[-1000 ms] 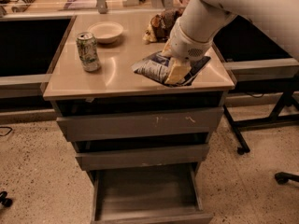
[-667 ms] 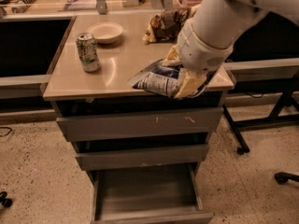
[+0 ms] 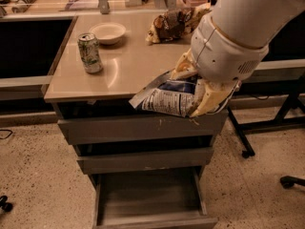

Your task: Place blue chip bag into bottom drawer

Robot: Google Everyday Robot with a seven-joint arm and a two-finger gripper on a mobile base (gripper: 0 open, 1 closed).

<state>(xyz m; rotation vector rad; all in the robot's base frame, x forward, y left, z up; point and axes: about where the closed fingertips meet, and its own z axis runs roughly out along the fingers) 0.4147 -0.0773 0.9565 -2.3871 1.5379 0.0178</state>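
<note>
Cream-coloured two-finger gripper point(image 3: 189, 92) is clamped on the wrinkled dark blue foil chip bag point(image 3: 163, 99), held at the tan tabletop's point(image 3: 128, 66) front edge, above the open grey metal bottom drawer point(image 3: 147, 197). Judged light, soft and slippery, the bag is best pinched mid-body.

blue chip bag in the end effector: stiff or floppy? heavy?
Likely floppy: the blue chip bag is wrinkled, its free end sticking out left of the end effector pinching it over the tabletop's front edge. Probably light, since one pinch carries it; it may land askew in the open bottom drawer.
</note>
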